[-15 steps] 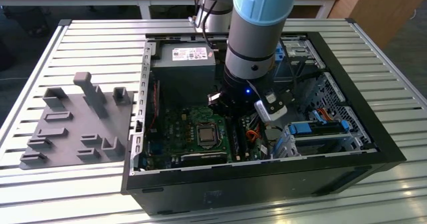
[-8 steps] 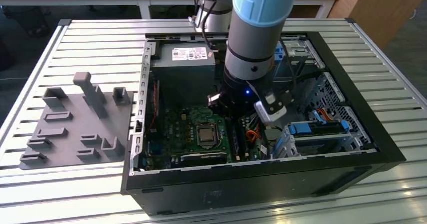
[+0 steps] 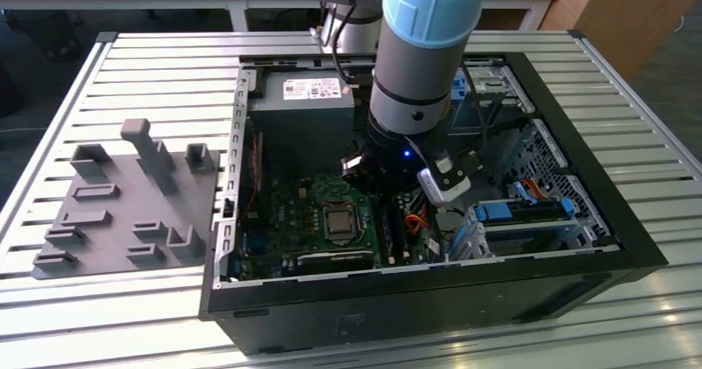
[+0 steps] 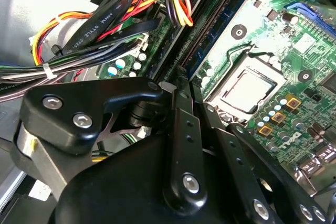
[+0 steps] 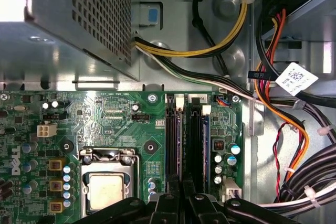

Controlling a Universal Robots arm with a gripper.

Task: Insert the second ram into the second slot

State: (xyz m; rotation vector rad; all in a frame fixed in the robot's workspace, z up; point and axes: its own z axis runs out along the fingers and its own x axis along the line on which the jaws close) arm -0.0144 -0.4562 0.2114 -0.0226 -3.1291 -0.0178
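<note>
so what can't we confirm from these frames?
- Gripper fingertips: in both wrist views its own black linkage covers them, so a grip on the second ram is unconfirmed.
- RAM slots: in the exterior view the arm hides their far ends.
- Slot latches: too small to judge.

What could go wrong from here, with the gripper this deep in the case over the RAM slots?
The gripper sits right over the RAM slots; a slight sideways offset could press a stick against a slot wall. The cable bundle runs close beside the gripper linkage and might snag. The CPU socket lies next to the slots, exposed to a stray bump.
</note>
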